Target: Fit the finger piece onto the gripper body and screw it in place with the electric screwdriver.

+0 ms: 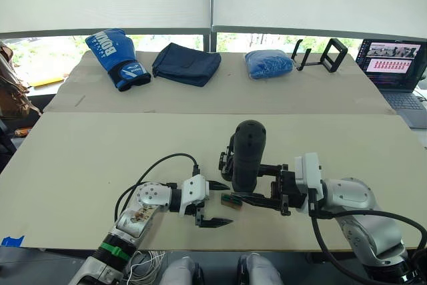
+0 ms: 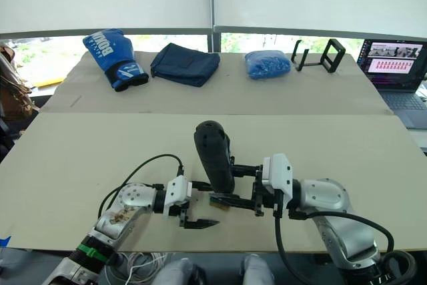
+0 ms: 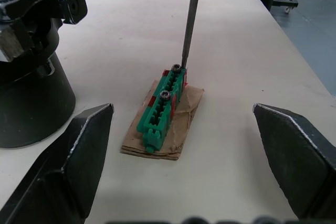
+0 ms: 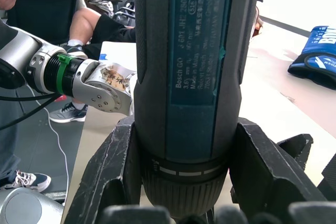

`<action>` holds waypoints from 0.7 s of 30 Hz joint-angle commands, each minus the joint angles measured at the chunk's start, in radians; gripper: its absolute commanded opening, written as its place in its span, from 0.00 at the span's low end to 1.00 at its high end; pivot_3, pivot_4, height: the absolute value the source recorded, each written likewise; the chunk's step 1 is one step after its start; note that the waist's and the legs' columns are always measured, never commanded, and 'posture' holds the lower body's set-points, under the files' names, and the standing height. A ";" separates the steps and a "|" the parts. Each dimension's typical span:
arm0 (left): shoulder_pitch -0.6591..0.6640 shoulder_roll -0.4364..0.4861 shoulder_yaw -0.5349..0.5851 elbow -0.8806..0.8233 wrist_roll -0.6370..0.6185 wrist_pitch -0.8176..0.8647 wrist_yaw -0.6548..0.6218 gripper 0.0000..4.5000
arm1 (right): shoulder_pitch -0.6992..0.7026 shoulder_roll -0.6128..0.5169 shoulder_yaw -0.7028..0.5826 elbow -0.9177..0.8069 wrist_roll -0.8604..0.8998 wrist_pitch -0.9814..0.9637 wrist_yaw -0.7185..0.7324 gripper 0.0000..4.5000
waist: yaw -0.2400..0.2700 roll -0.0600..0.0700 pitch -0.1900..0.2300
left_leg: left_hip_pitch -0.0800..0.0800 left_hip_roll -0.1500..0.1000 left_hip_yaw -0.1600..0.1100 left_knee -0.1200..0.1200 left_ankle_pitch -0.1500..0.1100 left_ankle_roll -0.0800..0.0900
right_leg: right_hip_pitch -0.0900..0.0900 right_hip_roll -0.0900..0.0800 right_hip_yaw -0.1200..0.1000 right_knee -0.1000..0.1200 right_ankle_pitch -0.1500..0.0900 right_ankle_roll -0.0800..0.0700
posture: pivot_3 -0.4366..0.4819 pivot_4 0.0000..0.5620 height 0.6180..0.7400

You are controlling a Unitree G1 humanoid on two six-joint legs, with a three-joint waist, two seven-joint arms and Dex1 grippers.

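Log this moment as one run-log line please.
right claw: shut on electric screwdriver | bit beside screw in green holder | left claw: open beside it

Electric screwdriver [image 1: 248, 155] upright mid-table [image 1: 100, 158], bit at green screw holder [image 3: 163, 107]. Gripper body [image 3: 26, 77] just beside holder. Left end effector [image 1: 215, 203] left; right end effector [image 1: 257, 185] right, around screwdriver.

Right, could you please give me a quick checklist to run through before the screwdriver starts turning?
1. Right gripper shut on the electric screwdriver: ok.
2. Bit tip seated on a screw in the green holder: not yet.
3. Left gripper open, fingers either side of the holder, not touching: ok.
4. Gripper body upright beside the holder: ok.
5. Finger piece fitted on the body: cannot tell.
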 commanded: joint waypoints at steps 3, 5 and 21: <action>0.025 0.003 -0.013 0.026 0.009 0.021 0.006 1.00 | -0.005 -0.008 -0.021 -0.040 0.036 -0.003 0.000 0.42 | 0.000 0.000 0.000 | 0.000 0.000 0.000 0.000 0.000 0.000 | 0.000 0.000 0.000 0.000 0.000 0.000 | 0.48 0.27 1.00; 0.025 0.003 -0.013 0.025 0.008 0.021 0.006 1.00 | -0.005 -0.011 -0.023 -0.041 0.040 -0.001 0.001 0.42 | 0.000 0.000 0.000 | 0.000 0.000 0.000 0.000 0.000 0.000 | 0.000 0.000 0.000 0.000 0.000 0.000 | 0.48 0.27 1.00; 0.029 0.002 -0.014 0.023 0.008 0.023 0.008 1.00 | -0.016 -0.019 -0.026 -0.046 0.059 0.013 0.005 0.42 | 0.000 0.000 0.000 | 0.000 0.000 0.000 0.000 0.000 0.000 | 0.000 0.000 0.000 0.000 0.000 0.000 | 0.48 0.27 1.00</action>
